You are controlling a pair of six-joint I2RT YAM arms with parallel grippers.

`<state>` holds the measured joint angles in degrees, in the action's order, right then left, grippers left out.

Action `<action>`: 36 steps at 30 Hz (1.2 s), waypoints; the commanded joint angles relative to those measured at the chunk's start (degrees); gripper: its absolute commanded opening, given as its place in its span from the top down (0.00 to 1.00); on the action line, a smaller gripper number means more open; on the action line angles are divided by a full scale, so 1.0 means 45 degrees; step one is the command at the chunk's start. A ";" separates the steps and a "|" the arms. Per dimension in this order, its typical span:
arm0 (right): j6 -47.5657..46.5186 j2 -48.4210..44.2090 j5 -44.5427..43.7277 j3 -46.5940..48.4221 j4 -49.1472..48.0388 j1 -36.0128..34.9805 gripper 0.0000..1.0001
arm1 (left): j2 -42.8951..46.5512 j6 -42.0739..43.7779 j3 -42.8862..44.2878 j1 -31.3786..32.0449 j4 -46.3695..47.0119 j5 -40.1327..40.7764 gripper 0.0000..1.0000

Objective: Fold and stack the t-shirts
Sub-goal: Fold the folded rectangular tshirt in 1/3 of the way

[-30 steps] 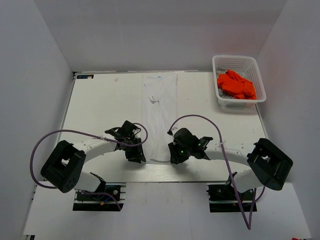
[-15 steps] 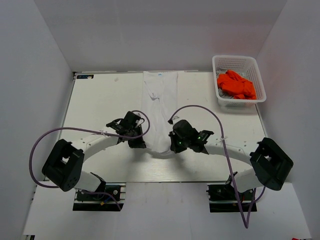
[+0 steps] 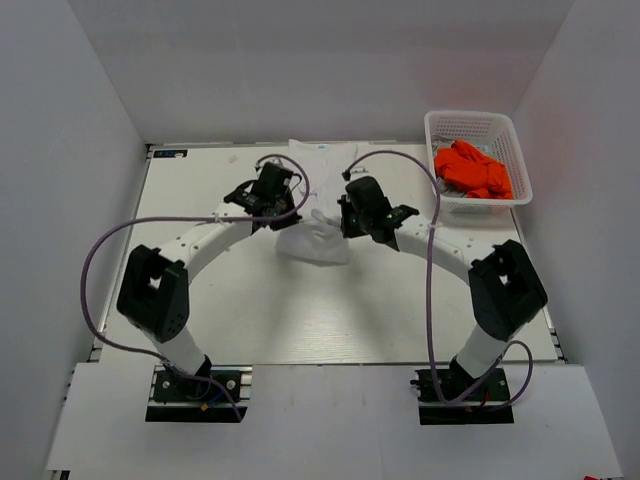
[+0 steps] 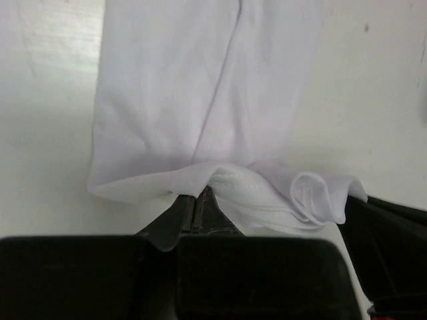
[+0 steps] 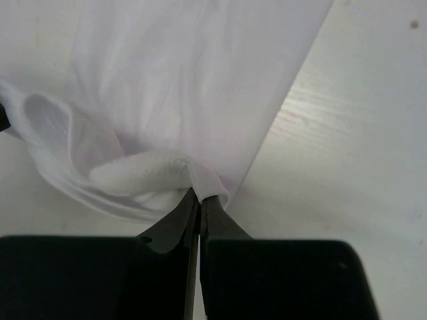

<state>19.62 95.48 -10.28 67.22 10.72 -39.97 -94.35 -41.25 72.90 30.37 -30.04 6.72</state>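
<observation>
A white t-shirt (image 3: 318, 240) lies in the middle of the table, its near hem lifted and folded back toward the collar end at the far edge. My left gripper (image 3: 283, 213) is shut on the hem's left corner; in the left wrist view (image 4: 197, 197) the hem bunches over its fingertips. My right gripper (image 3: 352, 222) is shut on the hem's right corner, seen in the right wrist view (image 5: 199, 199). The white cloth (image 5: 180, 80) hangs below both. An orange t-shirt (image 3: 472, 170) is crumpled in the basket.
A white plastic lattice basket (image 3: 476, 124) stands at the table's back right. Purple cables loop from both arms. White walls enclose the table on three sides.
Both grippers have carried the shirt's near hem from the table's front edge toward the far end, folding the shirt over itself. Both arms have stretched forward.
</observation>
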 commanded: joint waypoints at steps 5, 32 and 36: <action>-0.1409 0.2020 0.0155 0.3317 -0.0039 0.1048 1.00 | -0.2606 0.0594 0.3152 -0.0929 0.0035 0.0909 1.00; -0.1333 0.5171 0.2520 0.6121 0.0216 0.2846 0.10 | -0.5443 0.1258 0.5971 -0.2393 0.0192 -0.0261 0.00; -0.0591 0.3007 0.3357 0.2514 -0.0660 0.2807 0.10 | -0.3862 0.1512 0.3024 -0.2121 0.0895 -0.1337 0.00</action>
<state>14.52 116.49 1.28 86.08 10.09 -27.03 -118.39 -35.53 92.55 19.49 -24.88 4.45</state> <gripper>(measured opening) 0.902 0.997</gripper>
